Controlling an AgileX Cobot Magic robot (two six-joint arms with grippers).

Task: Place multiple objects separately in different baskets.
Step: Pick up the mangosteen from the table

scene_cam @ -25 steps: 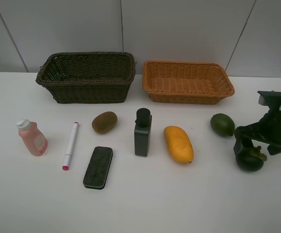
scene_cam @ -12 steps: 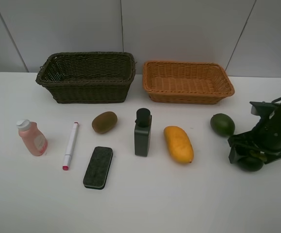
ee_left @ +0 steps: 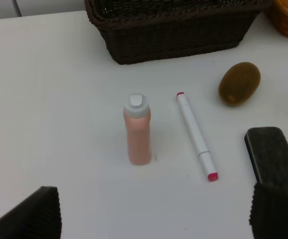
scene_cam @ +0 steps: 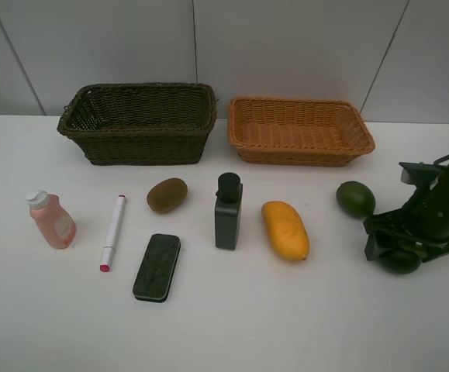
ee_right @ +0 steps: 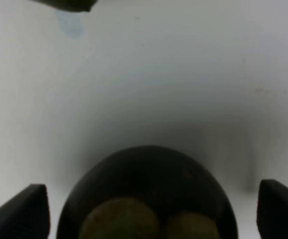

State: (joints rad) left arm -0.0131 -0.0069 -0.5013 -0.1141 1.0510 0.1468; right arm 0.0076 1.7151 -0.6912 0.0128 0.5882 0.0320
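Item: mangosteen [scene_cam: 401,262], on table [scene_cam: 224,325], front-right of orange-tan basket [scene_cam: 302,156]. Right gripper [scene_cam: 398,249]: fingers wide, straddling it, not clamped. Left gripper [ee_left: 153,214]: wide, empty. Risk: round fruit rolls away if fingers close off-centre.

The high camera looks down from the front over the table [scene_cam: 286,325] toward the baskets [scene_cam: 140,88] and wall [scene_cam: 286,46]. The left wrist camera slants down at the bottle [ee_left: 138,134] and marker [ee_left: 195,134]. The right wrist camera sits close over the mangosteen [ee_right: 148,189]. The high view shares all three.
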